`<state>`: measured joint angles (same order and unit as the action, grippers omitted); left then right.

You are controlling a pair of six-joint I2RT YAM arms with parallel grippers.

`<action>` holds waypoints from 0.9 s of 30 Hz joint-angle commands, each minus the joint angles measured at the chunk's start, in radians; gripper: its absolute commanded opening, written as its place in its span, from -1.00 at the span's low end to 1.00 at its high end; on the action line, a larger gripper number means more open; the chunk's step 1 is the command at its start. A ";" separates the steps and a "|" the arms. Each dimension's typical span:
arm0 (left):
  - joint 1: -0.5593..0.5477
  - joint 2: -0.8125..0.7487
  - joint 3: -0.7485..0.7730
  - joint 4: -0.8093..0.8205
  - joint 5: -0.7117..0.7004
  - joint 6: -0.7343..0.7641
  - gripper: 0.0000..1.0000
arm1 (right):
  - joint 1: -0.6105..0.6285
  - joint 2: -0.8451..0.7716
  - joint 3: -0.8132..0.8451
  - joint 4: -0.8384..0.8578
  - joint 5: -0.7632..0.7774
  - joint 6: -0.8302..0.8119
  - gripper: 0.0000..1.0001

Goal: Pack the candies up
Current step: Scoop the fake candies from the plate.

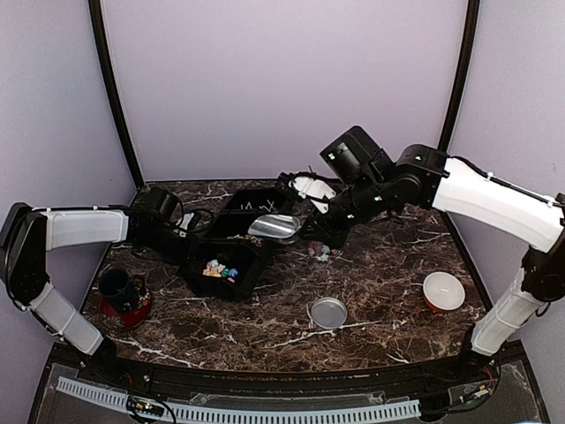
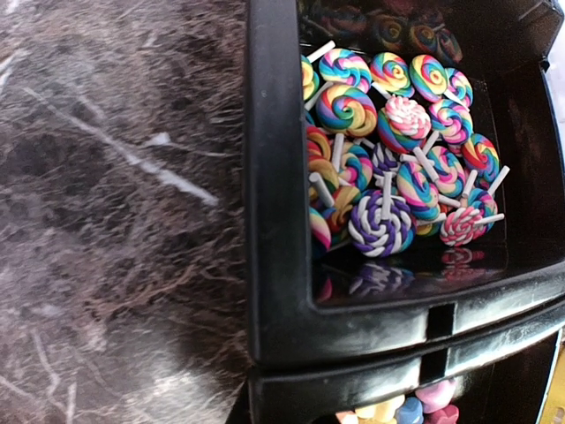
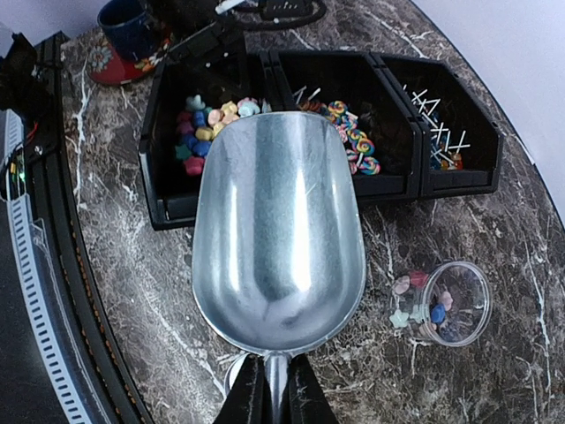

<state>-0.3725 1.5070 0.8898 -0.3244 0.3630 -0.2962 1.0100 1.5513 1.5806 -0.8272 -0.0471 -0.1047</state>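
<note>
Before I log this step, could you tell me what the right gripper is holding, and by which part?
The right gripper holds the empty metal scoop by its narrow handle, bowl pointing away.

1. No text, label, brand name, number or sign can be read in any of the three views.
2. The saucer (image 3: pixel 104 67) under the dark mug (image 3: pixel 124 18), at the near left of the counter (image 1: pixel 380 291), has a red pattern. It is too small and blurred to tell whether it includes any letters.
</note>
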 commanded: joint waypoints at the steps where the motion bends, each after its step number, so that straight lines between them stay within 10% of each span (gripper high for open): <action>1: -0.010 -0.048 0.087 0.063 -0.013 0.067 -1.00 | 0.044 0.081 0.090 -0.089 0.083 -0.035 -1.00; 27: -0.090 -0.008 0.134 -0.023 -0.126 0.118 -1.00 | 0.192 0.431 0.411 -0.350 0.214 -0.084 -1.00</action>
<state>-0.4480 1.5314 0.9497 -0.4442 0.2047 -0.1940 1.1862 1.9610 1.9430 -1.1503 0.1360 -0.1822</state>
